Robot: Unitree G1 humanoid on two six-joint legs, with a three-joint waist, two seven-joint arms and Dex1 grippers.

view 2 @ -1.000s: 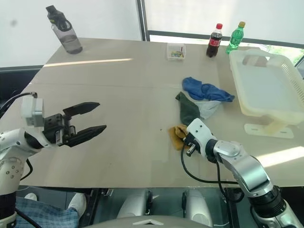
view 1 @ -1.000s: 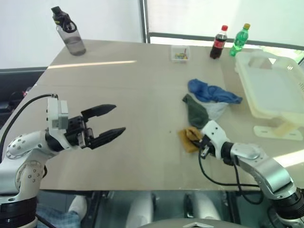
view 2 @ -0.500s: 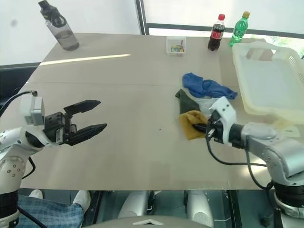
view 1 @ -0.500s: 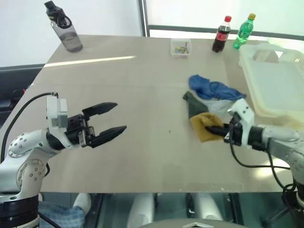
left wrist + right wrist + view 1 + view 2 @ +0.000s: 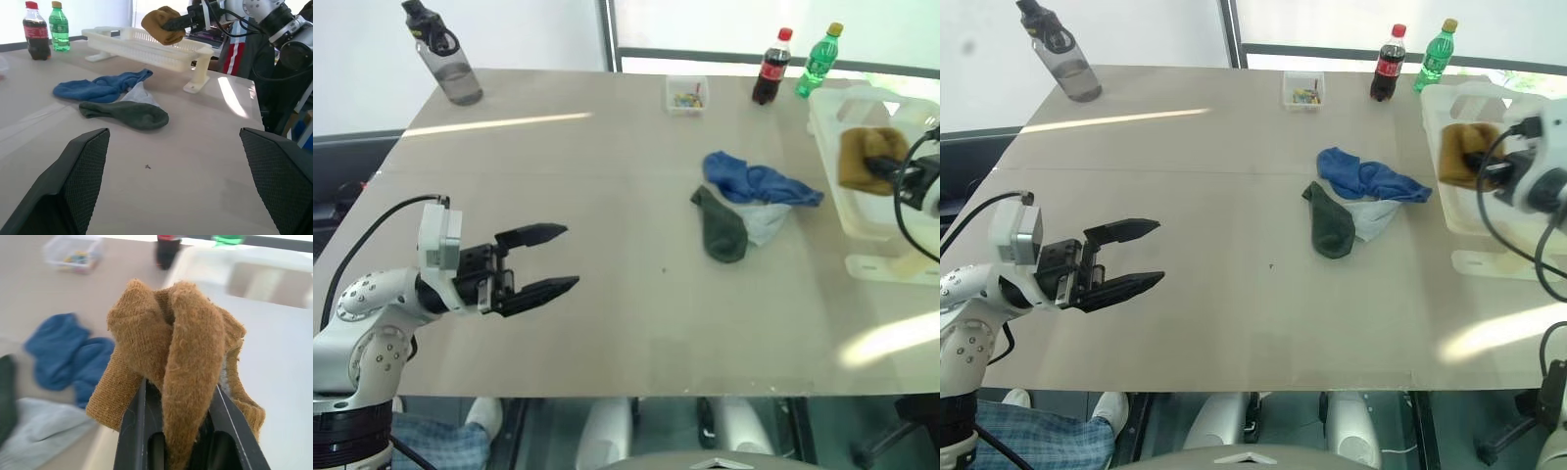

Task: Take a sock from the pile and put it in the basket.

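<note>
**Mustard sock held over the inside of the basket**

The right gripper is clamped on the mustard sock, which bunches up around its fingers and droops on either side of them. Taking the basket as the landmark: sock and gripper hang above its inside, toward the side facing the pile. The basket floor lies below the sock, so the release probably needs only the fingers to part; let go here and the sock should fall inside.

The pile lies on the table to the left of the basket, near but not touching it: a blue sock, a dark green sock and a pale sock.

The left gripper, fingers spread wide and empty, hovers well apart from the basket, far across the table on the pile's other side. The right arm is plainly the nearer one.
</note>
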